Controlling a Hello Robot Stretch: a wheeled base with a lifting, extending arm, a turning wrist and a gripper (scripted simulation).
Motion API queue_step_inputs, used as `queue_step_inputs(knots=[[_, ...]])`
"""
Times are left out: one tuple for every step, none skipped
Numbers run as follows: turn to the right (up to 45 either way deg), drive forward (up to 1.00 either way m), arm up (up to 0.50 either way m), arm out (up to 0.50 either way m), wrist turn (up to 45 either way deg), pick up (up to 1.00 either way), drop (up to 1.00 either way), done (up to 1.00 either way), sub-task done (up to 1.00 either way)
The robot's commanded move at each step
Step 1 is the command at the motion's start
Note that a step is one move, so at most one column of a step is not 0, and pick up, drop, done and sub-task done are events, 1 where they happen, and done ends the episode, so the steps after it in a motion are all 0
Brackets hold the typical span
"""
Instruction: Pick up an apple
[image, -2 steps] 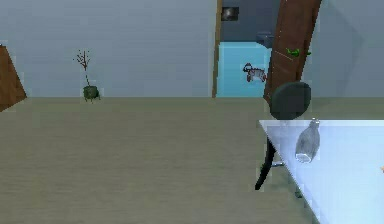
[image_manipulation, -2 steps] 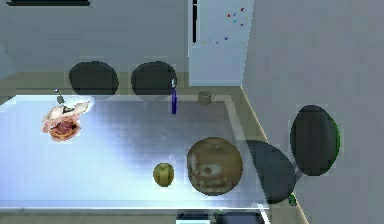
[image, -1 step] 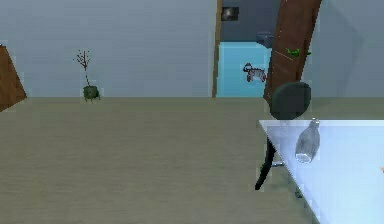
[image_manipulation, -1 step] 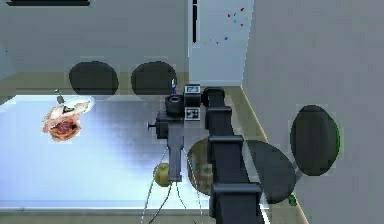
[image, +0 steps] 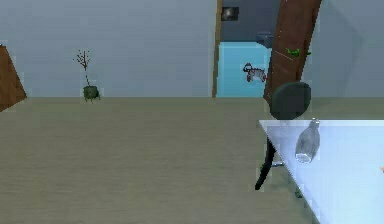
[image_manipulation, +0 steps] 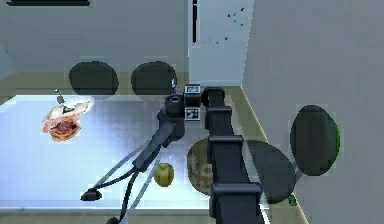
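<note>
A yellow-green apple (image_manipulation: 163, 174) lies on the white surface (image_manipulation: 30, 160), near the bottom of the arm side view. Just beside it, to its right, lies a round brown thing (image_manipulation: 201, 165), partly hidden by the dark arm (image_manipulation: 228, 165). I cannot tell what it is.

The arm reaches out over the surface. The pincer (image_manipulation: 108, 203) points down and to the left, with its two thin fingers (image_manipulation: 135, 165) just to the left of the apple. I cannot tell if the pincer is wide or tight, or if it has hold of anything.

Farther left on the surface sits a pink and orange blob (image_manipulation: 65, 121). Dark round-backed chairs (image_manipulation: 93, 77) stand along the far side, and one more chair (image_manipulation: 315, 140) stands on the right.

In the forward view, a clear bottle (image: 308, 142) stands on the corner of the surface (image: 345, 175), with a dark chair (image: 290, 101) behind it. A small potted plant (image: 89, 88) stands on the floor by the far wall. A brown door (image: 297, 40) stands at a doorway into a blue room.
</note>
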Motion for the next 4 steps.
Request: queue_step_inputs(knots=[[0.0, 0.00, 0.00, 0.00, 45.0, 0.00, 0.00, 0.00, 0.00], [0.0, 0.00, 0.00, 0.00, 45.0, 0.00, 0.00, 0.00, 0.00], [0.0, 0.00, 0.00, 0.00, 18.0, 0.00, 0.00, 0.00, 0.00], [0.0, 0.00, -0.30, 0.00, 0.0, 0.00, 0.00, 0.00, 0.00]])
